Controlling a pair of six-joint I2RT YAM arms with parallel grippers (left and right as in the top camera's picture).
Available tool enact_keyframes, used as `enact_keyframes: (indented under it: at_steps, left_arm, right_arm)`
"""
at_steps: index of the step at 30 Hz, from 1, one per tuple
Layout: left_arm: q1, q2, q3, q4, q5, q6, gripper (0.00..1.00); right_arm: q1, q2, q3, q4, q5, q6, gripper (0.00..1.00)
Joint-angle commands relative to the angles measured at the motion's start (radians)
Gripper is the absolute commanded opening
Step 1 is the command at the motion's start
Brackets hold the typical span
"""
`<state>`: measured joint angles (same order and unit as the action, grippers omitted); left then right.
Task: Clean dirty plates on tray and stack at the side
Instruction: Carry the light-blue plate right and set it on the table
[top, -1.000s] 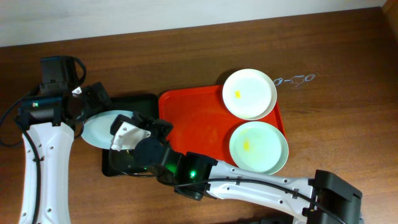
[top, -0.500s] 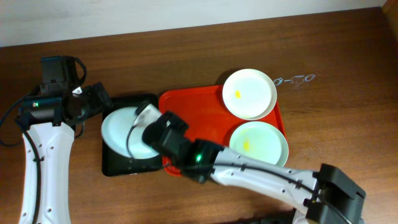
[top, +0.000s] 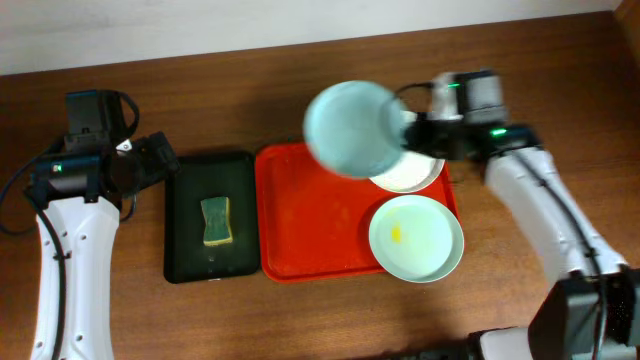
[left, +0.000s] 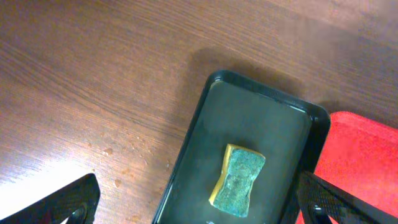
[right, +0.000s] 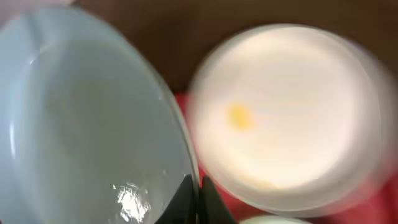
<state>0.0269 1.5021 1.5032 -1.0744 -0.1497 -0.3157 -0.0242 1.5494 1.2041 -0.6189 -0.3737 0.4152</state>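
Note:
My right gripper (top: 408, 133) is shut on the rim of the pale blue plate (top: 352, 129) and holds it in the air above the far edge of the red tray (top: 310, 225). In the right wrist view the fingers (right: 198, 198) pinch the blue plate's (right: 81, 124) edge. The white plate (top: 415, 172) with a yellow smear lies on the tray's far right, partly hidden by the blue plate; it also shows in the right wrist view (right: 286, 112). The pale green plate (top: 416, 237) with a yellow smear lies on the tray's near right. My left gripper (left: 199, 205) is open above the black tray.
A black tray (top: 208, 230) left of the red tray holds a green and yellow sponge (top: 216, 221), also in the left wrist view (left: 238, 180). A pair of glasses (top: 478, 127) lies on the wooden table behind the red tray's right corner.
The right arm has swung from over the black tray to the right, carrying the blue plate over the red tray. The sponge is now uncovered. The left arm has not moved.

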Motion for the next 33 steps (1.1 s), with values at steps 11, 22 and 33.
enact_keyframes:
  at_steps: [11, 22, 33]
  left_arm:
    - [0.002, -0.003, 0.010, -0.001, -0.005, -0.013, 0.99]
    - [0.002, -0.003, 0.010, -0.001, -0.005, -0.013, 0.99]
    - [0.002, -0.003, 0.010, -0.001, -0.005, -0.013, 0.99]
  right_arm:
    - [-0.534, 0.013, -0.063, -0.229, 0.342, 0.013, 0.04]
    - [-0.533, 0.080, -0.082, -0.181, 0.412, 0.073, 0.04]
    - [-0.533, 0.080, -0.123, -0.140, 0.412, 0.072, 0.04]
